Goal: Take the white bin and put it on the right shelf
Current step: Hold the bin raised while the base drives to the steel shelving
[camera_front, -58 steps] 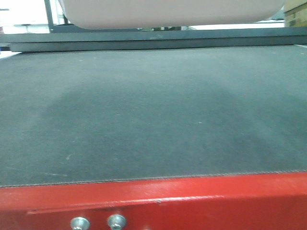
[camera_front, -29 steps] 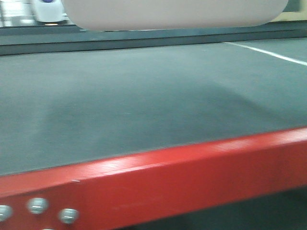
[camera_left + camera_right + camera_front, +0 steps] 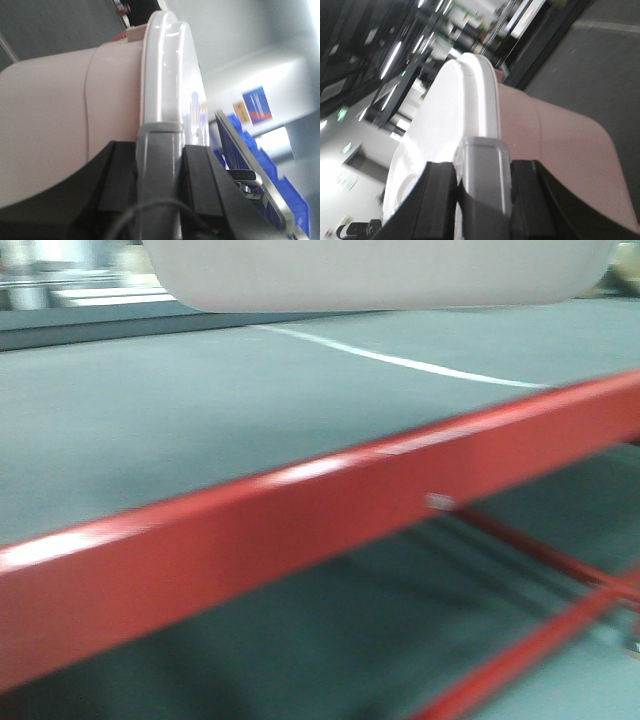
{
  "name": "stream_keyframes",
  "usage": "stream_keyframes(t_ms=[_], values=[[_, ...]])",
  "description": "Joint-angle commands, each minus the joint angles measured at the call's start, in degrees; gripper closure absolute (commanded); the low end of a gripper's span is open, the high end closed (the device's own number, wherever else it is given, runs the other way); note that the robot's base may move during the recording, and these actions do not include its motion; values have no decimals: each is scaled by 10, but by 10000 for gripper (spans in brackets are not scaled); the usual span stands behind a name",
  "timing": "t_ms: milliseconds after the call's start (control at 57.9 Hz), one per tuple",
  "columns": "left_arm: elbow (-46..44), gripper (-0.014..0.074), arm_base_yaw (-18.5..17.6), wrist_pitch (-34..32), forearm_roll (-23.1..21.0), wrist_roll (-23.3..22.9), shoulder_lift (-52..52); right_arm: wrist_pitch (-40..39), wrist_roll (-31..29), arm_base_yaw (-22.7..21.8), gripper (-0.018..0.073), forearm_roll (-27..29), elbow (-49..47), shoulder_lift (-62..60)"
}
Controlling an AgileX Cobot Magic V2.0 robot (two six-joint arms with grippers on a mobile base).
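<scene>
The white bin hangs across the top of the front view, above the dark mat, and only its off-white underside shows. In the left wrist view its pinkish side and white lid fill the frame. My left gripper is shut on a grey handle at the bin's rim. In the right wrist view the bin and lid show again, and my right gripper is shut on the grey handle at that end. The right shelf is not clearly in view.
The red-framed table with its dark mat runs diagonally below the bin, with red lower bars under it. A white line crosses the mat. A metal rail with blue bins shows in the left wrist view.
The front view has swung to the right: the red frame went from level at the bottom to a steep diagonal, and the white line slid left. The bin stays held at the top.
</scene>
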Motion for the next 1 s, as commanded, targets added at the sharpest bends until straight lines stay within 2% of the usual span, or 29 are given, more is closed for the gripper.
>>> stream_keyframes(t_ms=[0, 984], values=[[-21, 722, -20, 162, -62, 11, -27, 60, -7, 12, 500, 52, -18, -18], [-21, 722, -20, 162, -62, 11, -27, 60, -7, 12, 500, 52, -18, -18]])
